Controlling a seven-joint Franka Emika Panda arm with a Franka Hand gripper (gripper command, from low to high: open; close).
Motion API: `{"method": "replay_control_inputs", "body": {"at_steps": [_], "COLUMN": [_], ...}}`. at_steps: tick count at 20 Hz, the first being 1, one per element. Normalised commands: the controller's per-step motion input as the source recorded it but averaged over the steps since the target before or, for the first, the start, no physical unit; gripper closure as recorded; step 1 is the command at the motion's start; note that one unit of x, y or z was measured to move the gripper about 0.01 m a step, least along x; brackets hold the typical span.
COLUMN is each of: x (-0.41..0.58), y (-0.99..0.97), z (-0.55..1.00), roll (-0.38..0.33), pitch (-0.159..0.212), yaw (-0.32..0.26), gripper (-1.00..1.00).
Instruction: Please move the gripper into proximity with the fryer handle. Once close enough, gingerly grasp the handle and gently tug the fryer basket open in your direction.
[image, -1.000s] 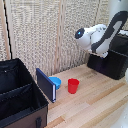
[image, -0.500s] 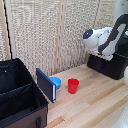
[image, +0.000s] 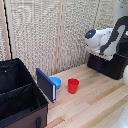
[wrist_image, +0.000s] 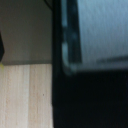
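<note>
Pale slatted wall panels behind a light wooden table (image: 95, 102). At the exterior view's right edge, a boxy black air fryer (image: 111, 65), with the white robot arm (image: 102, 41) hunched just above it, presumably closing in on the front. Gripper, fryer handle and basket front not distinguishable; finger state impossible to tell. Wrist view blurred, mostly dark. Well apart: red cup (image: 73, 85), blue bowl (image: 55, 82), black fabric crate (image: 20, 97).

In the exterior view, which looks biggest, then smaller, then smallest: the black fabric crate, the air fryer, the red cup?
1. Black fabric crate, though it sits nearest the camera, which helps.
2. Air fryer, partly hidden by the arm.
3. Red cup, clearly smallest.
</note>
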Motion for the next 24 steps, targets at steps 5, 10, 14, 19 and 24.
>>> {"method": "replay_control_inputs", "body": {"at_steps": [5,10,14,19,24], "x": [-0.052,-0.047,-0.065,-0.184,-0.027], "y": [0.07,0.02,0.00,0.06,0.08], "z": [-0.01,0.04,0.01,0.08,0.15], "roll": [-0.033,0.067,0.029,-0.067,-0.057], "pitch": [-0.052,-0.011,0.000,0.002,0.009], "yaw": [0.072,0.180,0.204,0.174,0.129], "gripper": [1.00,1.00,1.00,1.00,1.00]}}
